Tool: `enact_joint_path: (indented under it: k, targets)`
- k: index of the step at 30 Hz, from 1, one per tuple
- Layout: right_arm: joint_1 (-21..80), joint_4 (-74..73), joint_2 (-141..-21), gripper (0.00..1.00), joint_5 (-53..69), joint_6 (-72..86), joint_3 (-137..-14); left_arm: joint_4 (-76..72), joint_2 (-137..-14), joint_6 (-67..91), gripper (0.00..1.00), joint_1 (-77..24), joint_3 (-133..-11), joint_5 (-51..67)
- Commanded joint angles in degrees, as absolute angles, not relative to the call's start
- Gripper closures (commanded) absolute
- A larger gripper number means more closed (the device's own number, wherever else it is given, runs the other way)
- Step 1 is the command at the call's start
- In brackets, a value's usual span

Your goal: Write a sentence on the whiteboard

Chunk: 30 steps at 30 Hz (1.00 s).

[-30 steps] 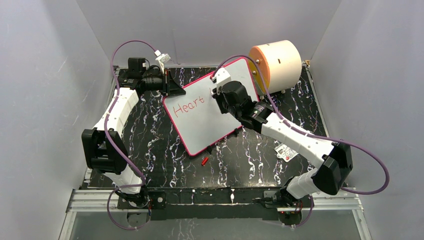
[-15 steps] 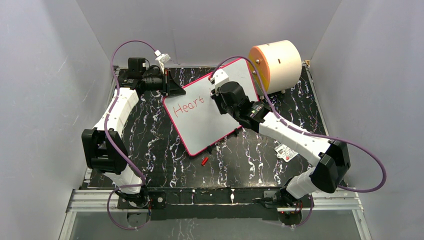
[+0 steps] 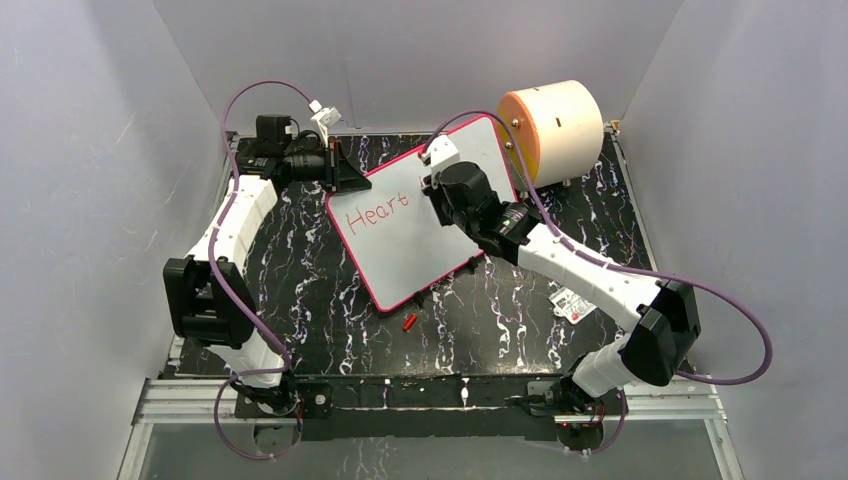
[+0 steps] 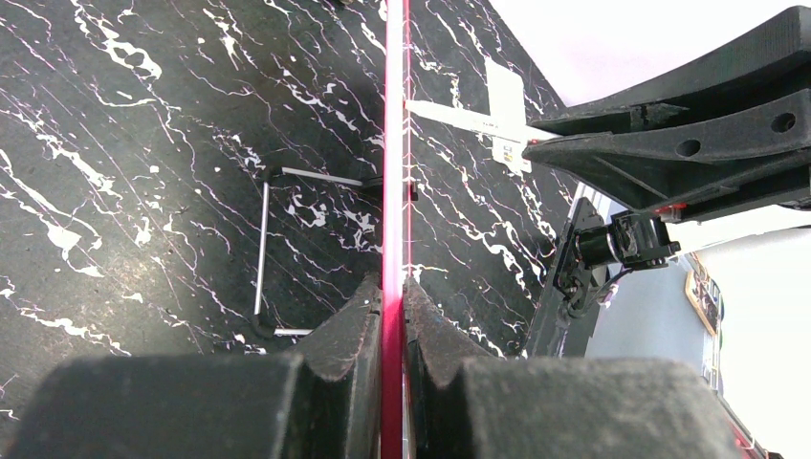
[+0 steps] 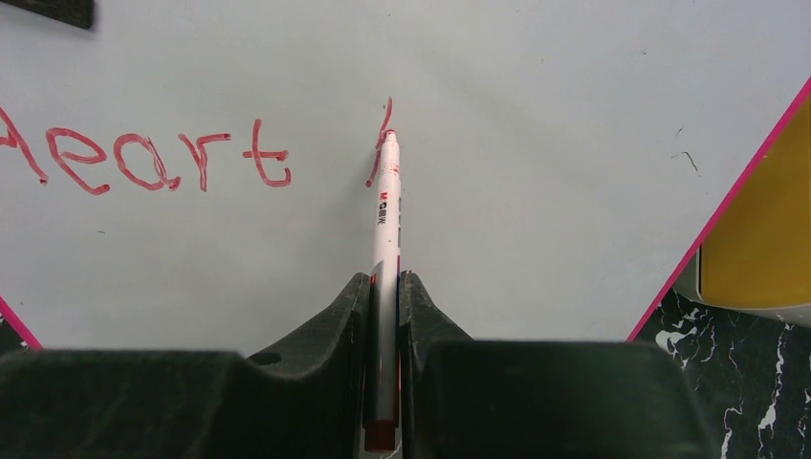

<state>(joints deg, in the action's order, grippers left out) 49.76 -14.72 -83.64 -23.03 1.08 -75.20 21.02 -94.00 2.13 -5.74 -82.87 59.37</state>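
Writing under way on the whiteboard (image 3: pixel 400 255), set slantwise at the middle of the table (image 3: pixel 500 300), just beside a cream cylinder (image 3: pixel 560 125). Pinching the board's pink-red rim at its far left corner with the left pincer (image 4: pixel 393 296), fingers pressed tight on either side of the edge. Gripping a white marker (image 5: pixel 385 220) in the right pincer (image 5: pixel 384 287), tip touching the board just right of the sentence (image 5: pixel 143 158), so far the red word "Heart" plus one short slanted stroke at the tip. Compared with a second ago, right wrist shifted slightly toward the far left, then almost still. Judged as the opening of a second word, most of the sentence not yet written. Lying loose near the board's closest corner, a small red cap (image 3: pixel 409 322).
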Motion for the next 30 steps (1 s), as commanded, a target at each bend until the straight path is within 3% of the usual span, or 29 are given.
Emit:
enact_joint_path:
  k: [1, 30]
  targets:
    - [49.0, -12.6, -84.1, 1.0, -25.1, 1.0, -75.7, 24.5, -93.3, 1.5, 1.0, -6.4, -81.4, 60.1]
    - [48.7, -19.3, -84.0, 1.0, -21.1, 2.8, -76.2, 24.5, -93.5, 1.5, 1.0, -6.4, -81.5, 59.9]
